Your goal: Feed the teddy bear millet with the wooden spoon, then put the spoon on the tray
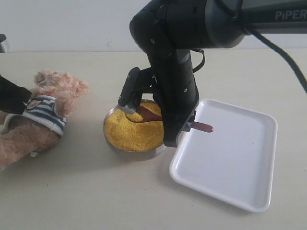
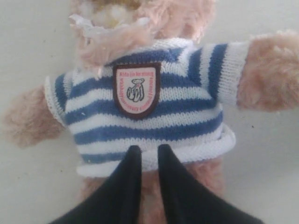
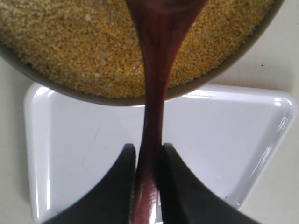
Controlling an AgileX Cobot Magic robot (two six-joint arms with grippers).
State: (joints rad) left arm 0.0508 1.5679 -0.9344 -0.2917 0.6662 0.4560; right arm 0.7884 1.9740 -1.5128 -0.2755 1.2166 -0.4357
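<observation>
The teddy bear (image 1: 48, 110) lies at the left in its striped shirt (image 2: 154, 112). My left gripper (image 2: 145, 151) is at the shirt's lower hem, jaws nearly together with the knit lying flat between them; it reaches in from the left edge (image 1: 28, 97). My right gripper (image 3: 148, 151) is shut on the slim handle of the wooden spoon (image 3: 156, 70). The spoon's round end (image 1: 144, 112) rests on the millet (image 1: 129, 132), and its handle tip sticks out over the tray (image 1: 235, 158). The right arm hides part of the steel bowl (image 1: 136, 152).
The white tray (image 3: 224, 135) lies right beside the bowl, its near corner touching the bowl's rim. A black cable runs off the right arm at the upper right. Bare tabletop lies in front of the bowl and the bear.
</observation>
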